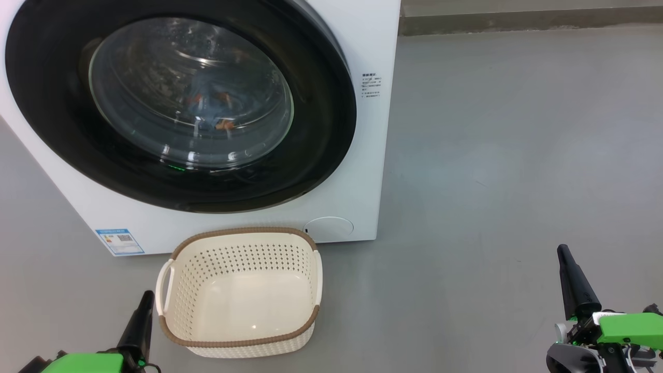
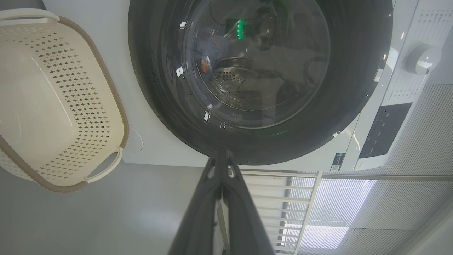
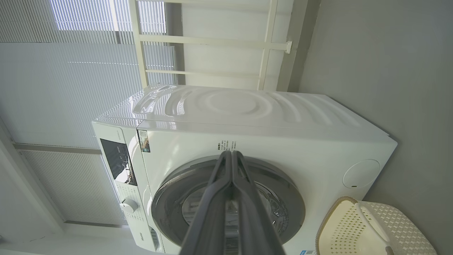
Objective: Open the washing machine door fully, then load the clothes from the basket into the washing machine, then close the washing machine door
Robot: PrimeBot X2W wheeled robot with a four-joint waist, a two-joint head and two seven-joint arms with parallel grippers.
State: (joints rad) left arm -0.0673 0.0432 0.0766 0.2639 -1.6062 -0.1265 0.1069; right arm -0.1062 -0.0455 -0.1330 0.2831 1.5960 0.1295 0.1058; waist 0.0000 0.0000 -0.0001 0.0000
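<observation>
Oddly, right wrist view alone catches the washing machine (image 3: 247,117) top.

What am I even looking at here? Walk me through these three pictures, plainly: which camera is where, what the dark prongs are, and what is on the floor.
This is a wheeled robot with two arms. The head view looks down from its head camera. The left gripper shows at the lower left, the right gripper at the lower right; the dark prongs are their fingers. Both are shut and hold nothing.

On the grey floor stands the washing machine, its round black washing machine door closed. Through the glass you can glimpse the clothes, blue with orange marks, inside. In front sits the basket, cream and empty.

The other two pictures come from cameras on each wrist, looking along the fingers, so the room appears turned sideways.
</observation>
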